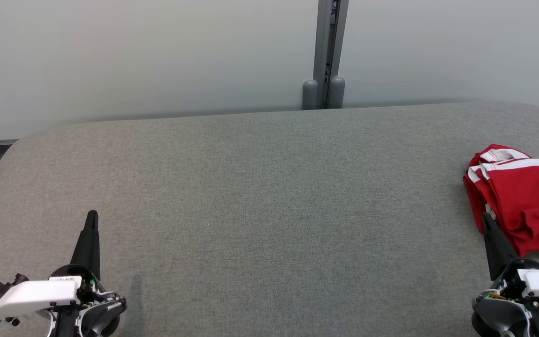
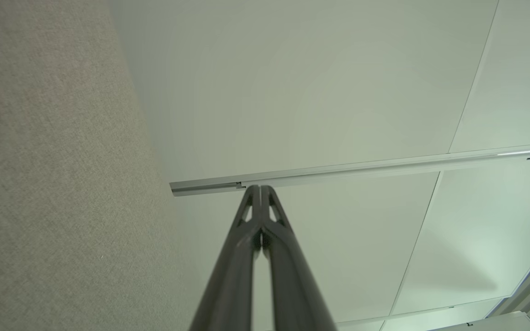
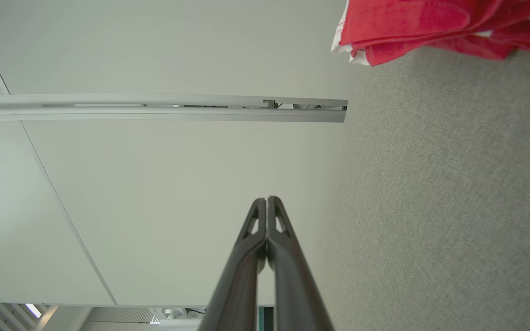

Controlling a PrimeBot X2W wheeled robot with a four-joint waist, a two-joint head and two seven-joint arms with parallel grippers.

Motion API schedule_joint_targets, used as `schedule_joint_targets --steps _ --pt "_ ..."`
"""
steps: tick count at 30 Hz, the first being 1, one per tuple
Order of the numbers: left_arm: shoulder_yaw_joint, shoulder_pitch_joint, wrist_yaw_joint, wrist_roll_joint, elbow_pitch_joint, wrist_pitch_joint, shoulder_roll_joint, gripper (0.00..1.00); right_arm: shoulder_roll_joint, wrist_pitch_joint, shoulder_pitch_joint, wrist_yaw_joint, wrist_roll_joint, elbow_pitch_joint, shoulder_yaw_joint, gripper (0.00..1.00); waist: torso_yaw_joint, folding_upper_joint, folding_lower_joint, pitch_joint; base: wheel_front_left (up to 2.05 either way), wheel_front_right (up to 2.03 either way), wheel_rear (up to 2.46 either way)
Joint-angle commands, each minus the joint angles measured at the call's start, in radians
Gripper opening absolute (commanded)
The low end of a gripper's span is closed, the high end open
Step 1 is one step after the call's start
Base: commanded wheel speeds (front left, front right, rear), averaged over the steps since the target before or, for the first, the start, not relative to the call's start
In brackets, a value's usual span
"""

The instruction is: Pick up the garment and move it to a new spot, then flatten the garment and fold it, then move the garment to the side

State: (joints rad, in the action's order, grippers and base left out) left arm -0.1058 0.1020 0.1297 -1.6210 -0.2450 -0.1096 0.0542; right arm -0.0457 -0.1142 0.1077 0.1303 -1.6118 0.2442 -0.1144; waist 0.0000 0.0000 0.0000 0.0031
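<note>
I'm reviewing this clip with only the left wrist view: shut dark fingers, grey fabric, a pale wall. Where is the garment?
Observer: The head view shows the red garment with white stripes at the right edge of the grey table, partly cut off by the frame.
Operator: Does the right gripper have it?
Observer: No. In the right wrist view the right gripper is shut on nothing, and the garment sits off to one side of its fingers.
Operator: Is the garment laid flat?
Observer: No, it lies in a layered bundle, not spread out.
</note>
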Motion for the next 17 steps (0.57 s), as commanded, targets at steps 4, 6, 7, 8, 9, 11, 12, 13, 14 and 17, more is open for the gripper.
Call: schedule_joint_targets --steps 4,6,7,8,9,11,12,13,14,17 --pt "-0.005 0.015 0.002 0.005 -0.001 -0.002 0.003 0.00 -0.009 -0.003 0.005 0.001 -0.002 0.002 0.001 0.00 0.000 0.0000 0.0000 0.000 0.00 0.00 0.00" --pt "-0.005 0.015 0.002 0.005 -0.001 -0.002 0.003 0.00 -0.009 -0.003 0.005 0.001 -0.002 0.002 0.001 0.00 0.000 0.0000 0.0000 0.000 0.00 0.00 0.00" --pt "-0.005 0.015 0.002 0.005 -0.001 -0.002 0.003 0.00 -0.009 -0.003 0.005 0.001 -0.002 0.002 0.001 0.00 0.000 0.0000 0.0000 0.000 0.00 0.00 0.00" --pt "-0.005 0.015 0.002 0.005 -0.001 -0.002 0.003 0.00 -0.009 -0.003 0.005 0.001 -0.002 0.002 0.001 0.00 0.000 0.0000 0.0000 0.000 0.00 0.00 0.00" --pt "-0.005 0.015 0.002 0.005 -0.001 -0.002 0.003 0.00 -0.009 -0.003 0.005 0.001 -0.002 0.002 0.001 0.00 0.000 0.0000 0.0000 0.000 0.00 0.00 0.00" --pt "-0.005 0.015 0.002 0.005 -0.001 -0.002 0.003 0.00 -0.009 -0.003 0.005 0.001 -0.002 0.002 0.001 0.00 0.000 0.0000 0.0000 0.000 0.00 0.00 0.00" --pt "-0.005 0.015 0.002 0.005 -0.001 -0.003 0.002 0.00 -0.009 -0.003 0.005 0.001 -0.002 0.002 0.001 0.00 0.000 0.0000 0.0000 0.000 0.00 0.00 0.00" --pt "-0.006 0.015 0.002 0.006 -0.001 -0.003 0.002 0.00 -0.009 -0.003 0.005 0.001 -0.002 0.002 0.001 0.00 0.000 0.0000 0.0000 0.000 0.00 0.00 0.00" --pt "-0.006 0.015 0.002 0.006 -0.001 -0.003 0.002 0.00 -0.009 -0.003 0.005 0.001 -0.002 0.002 0.001 0.00 0.000 0.0000 0.0000 0.000 0.00 0.00 0.00" --pt "-0.006 0.015 0.002 0.006 -0.001 -0.003 0.002 0.00 -0.009 -0.003 0.005 0.001 -0.002 0.002 0.001 0.00 0.000 0.0000 0.0000 0.000 0.00 0.00 0.00"
